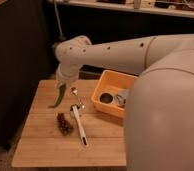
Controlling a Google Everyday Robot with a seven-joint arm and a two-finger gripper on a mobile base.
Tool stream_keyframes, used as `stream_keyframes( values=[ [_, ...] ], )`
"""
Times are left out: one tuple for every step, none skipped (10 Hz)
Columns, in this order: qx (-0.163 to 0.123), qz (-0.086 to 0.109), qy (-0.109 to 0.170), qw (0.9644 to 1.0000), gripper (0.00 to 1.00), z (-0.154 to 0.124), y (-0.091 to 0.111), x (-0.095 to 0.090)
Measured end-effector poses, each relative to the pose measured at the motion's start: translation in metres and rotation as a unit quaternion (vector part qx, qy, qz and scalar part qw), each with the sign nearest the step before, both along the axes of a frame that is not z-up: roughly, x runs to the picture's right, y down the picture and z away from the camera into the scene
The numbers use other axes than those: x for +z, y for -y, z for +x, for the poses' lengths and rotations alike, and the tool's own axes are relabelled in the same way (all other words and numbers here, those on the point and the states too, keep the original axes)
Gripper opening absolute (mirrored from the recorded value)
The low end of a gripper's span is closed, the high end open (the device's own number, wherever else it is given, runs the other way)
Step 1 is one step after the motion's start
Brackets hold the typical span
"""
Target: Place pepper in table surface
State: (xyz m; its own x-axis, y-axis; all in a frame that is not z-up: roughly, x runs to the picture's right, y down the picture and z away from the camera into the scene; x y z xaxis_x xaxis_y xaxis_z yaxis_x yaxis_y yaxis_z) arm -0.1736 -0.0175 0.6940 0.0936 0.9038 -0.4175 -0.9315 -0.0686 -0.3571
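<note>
The green pepper (58, 96) hangs point-down from my gripper (63, 82), which is shut on its upper end. Gripper and pepper are above the back left part of the light wooden table surface (45, 145). I cannot tell whether the pepper's tip touches the wood. My white arm reaches in from the right across the table.
A dark grape cluster (65, 123) lies left of the table's middle. A white-handled utensil (79, 126) lies beside it, with a small metal piece (74, 90) behind. An orange-yellow bin (104, 81) holding small items stands at the back right. My arm hides the front right of the table.
</note>
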Motion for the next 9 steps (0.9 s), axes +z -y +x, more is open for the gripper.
stream_keyframes(
  values=[
    [-0.018,0.007,0.02,0.9996,0.0,-0.019,-0.013,-0.009],
    [-0.036,0.011,0.037,0.9986,0.0,-0.032,-0.029,-0.015],
    [-0.053,0.012,0.052,0.9972,0.0,-0.039,-0.048,-0.014],
    [-0.062,0.01,0.065,0.9959,0.0,-0.044,-0.064,-0.008],
    [-0.071,0.011,0.076,0.9945,0.0,-0.046,-0.081,0.004],
    [-0.082,0.012,0.09,0.9924,0.0,-0.049,-0.101,0.016],
    [-0.1,0.015,0.108,0.989,0.0,-0.061,-0.123,0.022],
    [-0.122,0.022,0.125,0.9844,0.0,-0.073,-0.141,0.026],
    [-0.143,0.026,0.143,0.9789,0.0,-0.086,-0.156,0.027]
  ],
)
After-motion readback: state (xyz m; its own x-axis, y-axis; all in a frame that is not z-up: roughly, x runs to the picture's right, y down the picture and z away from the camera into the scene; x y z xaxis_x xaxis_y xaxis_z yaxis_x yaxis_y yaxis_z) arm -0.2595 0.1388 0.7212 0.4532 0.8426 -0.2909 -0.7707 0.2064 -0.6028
